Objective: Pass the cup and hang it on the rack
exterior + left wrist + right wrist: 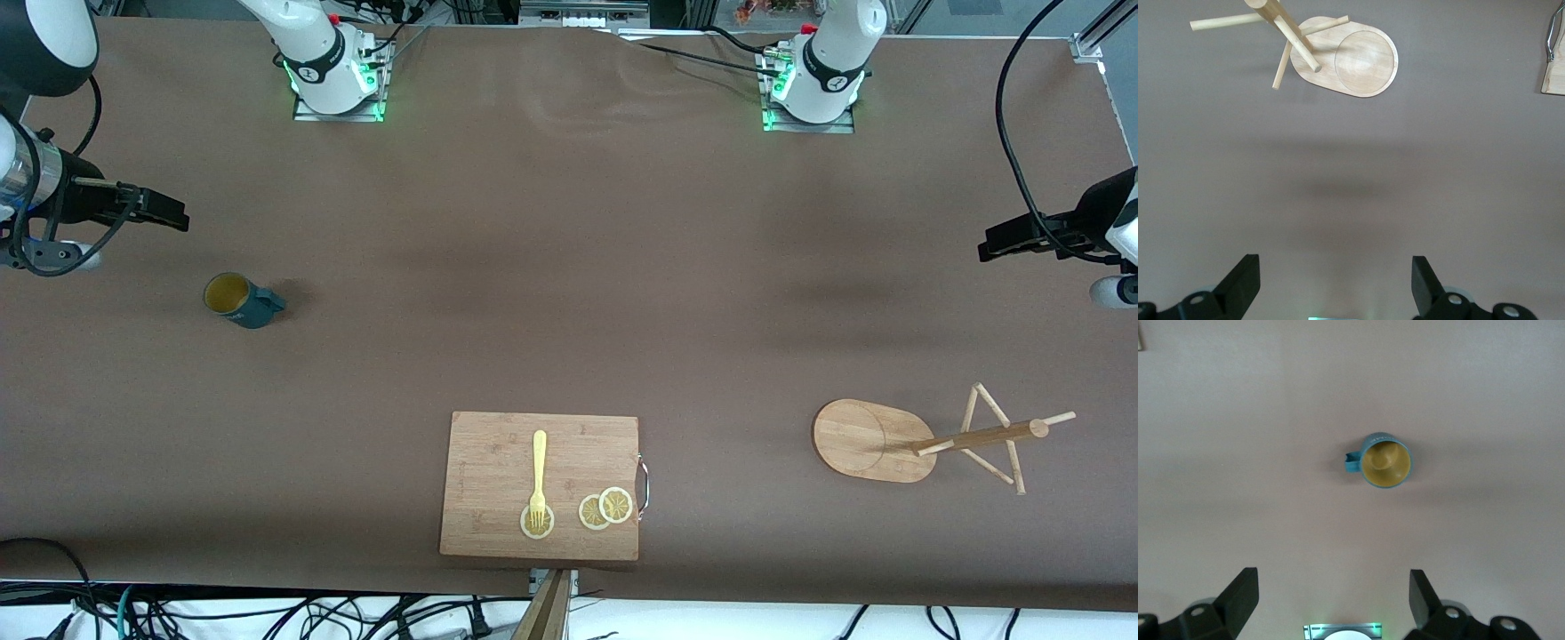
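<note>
While the left arm waits and the right moves, tools spread wide:
Left tool (pixel 1331 280): over bare bench near rack.
Right tool (pixel 1331 597): over bench near cup.
Cup (pixel 240 300): ribbed teal, yellow inside, upright at right arm's end.
Rack (pixel 925 440): pale wood, oval base, thin pegs, at left arm's end.

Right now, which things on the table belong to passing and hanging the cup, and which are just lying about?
Job: cup, rack, right gripper and left gripper, both open.
Lying about: cutting board, fork, lemon slices.

No legible text or labels — not on any object.
</note>
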Robot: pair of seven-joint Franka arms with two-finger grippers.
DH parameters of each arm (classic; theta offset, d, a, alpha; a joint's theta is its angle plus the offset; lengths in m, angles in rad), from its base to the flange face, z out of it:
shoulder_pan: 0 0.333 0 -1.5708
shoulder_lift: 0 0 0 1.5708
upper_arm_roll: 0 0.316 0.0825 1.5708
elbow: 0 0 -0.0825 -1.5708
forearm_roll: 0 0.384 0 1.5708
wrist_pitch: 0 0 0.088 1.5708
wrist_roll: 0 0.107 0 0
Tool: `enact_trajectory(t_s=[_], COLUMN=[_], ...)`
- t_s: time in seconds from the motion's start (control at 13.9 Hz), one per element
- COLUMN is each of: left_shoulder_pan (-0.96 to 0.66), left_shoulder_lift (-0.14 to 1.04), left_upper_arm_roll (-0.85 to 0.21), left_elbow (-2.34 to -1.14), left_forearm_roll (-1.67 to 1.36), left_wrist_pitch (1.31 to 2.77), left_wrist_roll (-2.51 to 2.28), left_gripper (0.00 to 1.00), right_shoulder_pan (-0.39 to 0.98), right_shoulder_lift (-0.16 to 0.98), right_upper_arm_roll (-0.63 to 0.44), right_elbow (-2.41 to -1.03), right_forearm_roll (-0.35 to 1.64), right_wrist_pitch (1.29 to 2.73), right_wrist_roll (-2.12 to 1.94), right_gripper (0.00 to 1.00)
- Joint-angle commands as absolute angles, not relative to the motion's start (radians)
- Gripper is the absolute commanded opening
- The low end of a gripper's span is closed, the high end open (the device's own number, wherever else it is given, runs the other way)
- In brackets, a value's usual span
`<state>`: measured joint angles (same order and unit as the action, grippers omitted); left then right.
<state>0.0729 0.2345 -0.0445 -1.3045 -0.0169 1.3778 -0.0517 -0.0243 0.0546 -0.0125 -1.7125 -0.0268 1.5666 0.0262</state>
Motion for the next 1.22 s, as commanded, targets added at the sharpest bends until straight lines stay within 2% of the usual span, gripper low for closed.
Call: enact_trajectory(t_s=[0.0,0.36,0.65,1.15], left_shoulder_pan=[0.071,0.071,0.071,0.074], left_shoulder_lift=[0.250,0.250,0.252,0.252], left_upper_arm_roll=[-0.044,-0.044,-0.044,-0.044], left_elbow=[-1.272,-1.272,-1.272,-1.272], left_forearm_roll=[-0.009,-0.009,-0.009,-0.009], left_wrist_pitch=[1.368,1.368,1.368,1.368], left_wrist_roll=[-0.052,-0.054,-0.054,-0.054], left_gripper=[1.00,1.00,1.00,1.00], right_shoulder_pan=[-0.034,-0.034,-0.034,-0.034], right_shoulder_lift=[0.034,-0.014,0.049,0.214], right_upper_arm_roll=[-0.063,-0.150,-0.183,-0.183], right_elbow=[-1.819,-2.101,-2.221,-2.267], right_forearm_roll=[-0.046,-0.061,-0.045,-0.011], right_wrist_pitch=[1.659,2.067,2.303,2.512], right_wrist_roll=[-0.026,-0.196,-0.230,-0.230], right_gripper=[1.00,1.00,1.00,1.00])
